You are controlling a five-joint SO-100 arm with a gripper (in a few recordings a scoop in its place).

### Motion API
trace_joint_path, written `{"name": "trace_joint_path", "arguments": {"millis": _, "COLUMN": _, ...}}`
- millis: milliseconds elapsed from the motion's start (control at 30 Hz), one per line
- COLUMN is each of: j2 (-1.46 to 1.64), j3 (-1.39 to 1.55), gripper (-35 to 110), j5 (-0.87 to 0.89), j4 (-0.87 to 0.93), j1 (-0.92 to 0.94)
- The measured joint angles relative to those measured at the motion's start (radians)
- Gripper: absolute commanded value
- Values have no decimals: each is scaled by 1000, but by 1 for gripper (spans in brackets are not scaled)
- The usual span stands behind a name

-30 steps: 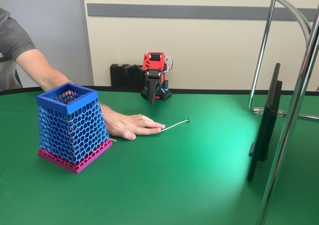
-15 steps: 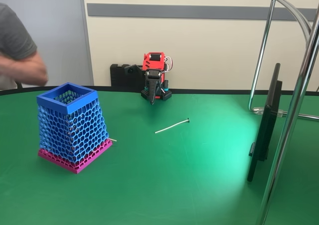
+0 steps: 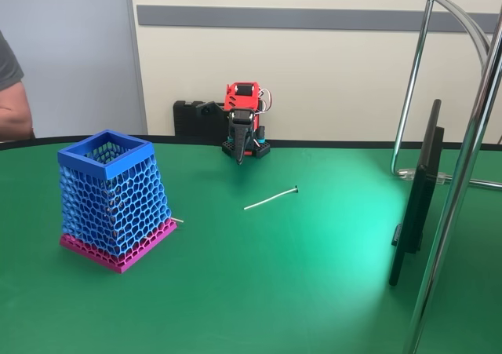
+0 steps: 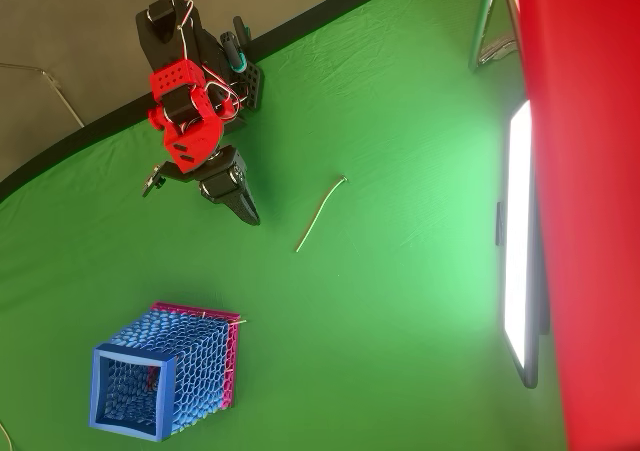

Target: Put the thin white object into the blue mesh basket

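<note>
i see the thin white object (image 3: 271,198) lying free on the bench (image 3: 298,291), right of the blue mesh basket (image 3: 114,197); claw (image 4: 250,214) narrow, holding nothing.

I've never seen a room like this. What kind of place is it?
Probably a robot lab or test room. A small red and black robot arm sits on a green table, with a metal camera stand beside it and a blue mesh basket to practise with.

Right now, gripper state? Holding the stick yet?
Gripper: fingers look closed and empty, parked by the arm's base. The thin white object lies on the table, apart from it.
</note>
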Motion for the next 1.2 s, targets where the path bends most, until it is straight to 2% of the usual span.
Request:
{"name": "trace_joint_path", "arguments": {"millis": 667, "j2": -35, "j3": 0, "gripper": 1, "j5": -3, "j4": -38, "j1": -28}}
{"name": "trace_joint_path", "arguments": {"millis": 933, "j2": -341, "j3": -74, "gripper": 1, "j5": 18, "j4": -143, "j1": -100}}
{"name": "trace_joint_path", "arguments": {"millis": 1200, "j2": -698, "j3": -356, "gripper": 3, "j5": 92, "j4": -15, "j1": -209}}
